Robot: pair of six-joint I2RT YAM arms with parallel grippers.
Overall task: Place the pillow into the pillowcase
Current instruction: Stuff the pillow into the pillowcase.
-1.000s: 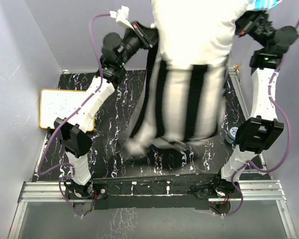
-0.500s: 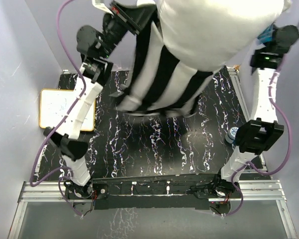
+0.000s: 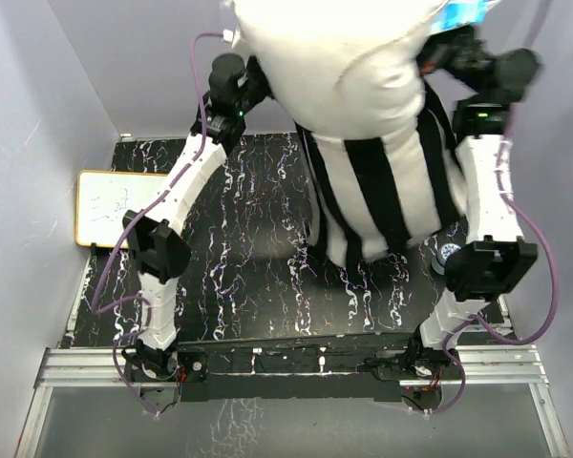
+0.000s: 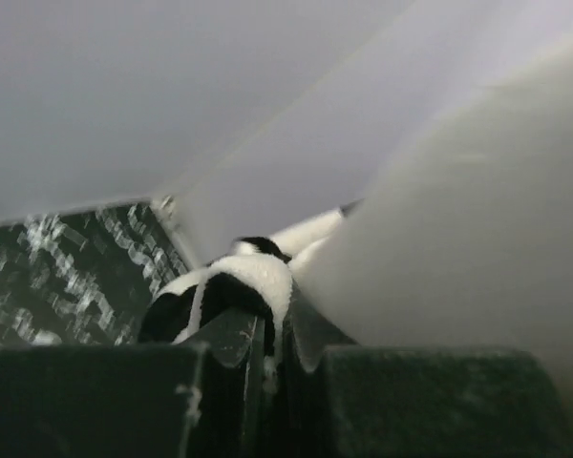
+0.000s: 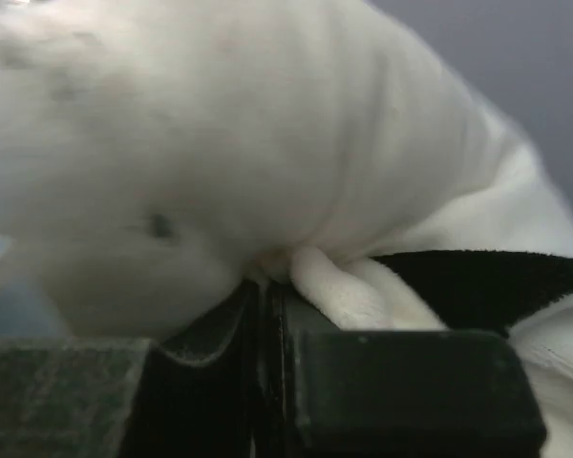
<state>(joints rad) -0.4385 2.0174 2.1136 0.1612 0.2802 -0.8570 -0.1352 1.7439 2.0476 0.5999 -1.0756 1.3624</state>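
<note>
hanging over the right half of the table (image 3: pixel 239 277), toward its far edge, the pillowcase (image 3: pixel 382 191) drops in wide black and white stripes from between the two raised arms, its lower end above the marbled top. the pillow (image 3: pixel 344 67) bulges plain white out of the upper end of the case and fills the top of the overhead view, hiding both grippers' fingertips there; how far it reaches down inside the stripes cannot be told. the left gripper (image 4: pixel 265 329) has its fingers pressed together on a fold of striped cloth at the case's edge, with the pillow's white bulk just beside it. the right gripper (image 5: pixel 265 305) is likewise pinched tight on a white fold of the case beside a black stripe, the pillow swelling directly above it. a whiteboard (image 3: pixel 115 210) with an orange rim lies flat at the left edge of the table, well apart from the cloth. a small round bluish object (image 3: pixel 446 254) sits at the right edge, partly hidden by the right arm. purple cables (image 3: pixel 540 286) loop along both arms. the table top is black with white veining; plain grey walls (image 3: pixel 38 114) enclose it, and a metal rail (image 3: pixel 296 367) runs along the near edge.
</note>
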